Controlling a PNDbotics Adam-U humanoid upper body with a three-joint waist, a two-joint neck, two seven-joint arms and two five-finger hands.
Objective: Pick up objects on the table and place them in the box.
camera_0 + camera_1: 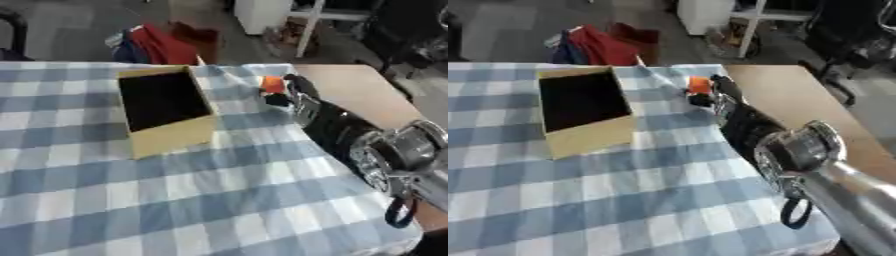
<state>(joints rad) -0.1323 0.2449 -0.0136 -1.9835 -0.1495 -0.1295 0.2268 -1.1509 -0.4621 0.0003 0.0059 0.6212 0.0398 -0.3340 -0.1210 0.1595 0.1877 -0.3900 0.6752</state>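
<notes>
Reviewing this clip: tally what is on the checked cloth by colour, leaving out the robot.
Orange: 1, the small orange object at the right hand.
Tan with dark inside: 1, the box.
Total: 2.

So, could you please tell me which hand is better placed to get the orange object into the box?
The right hand: it is already at the orange object, just right of the box. No left hand is in view.

Looks like a lab or workroom. Checked cloth (pixel 175 200) covers a table, beside a wooden desk (pixel 350 90). Grey floor (pixel 79 25), white furniture (pixel 262 12), red fabric heap (pixel 162 45) behind.
</notes>
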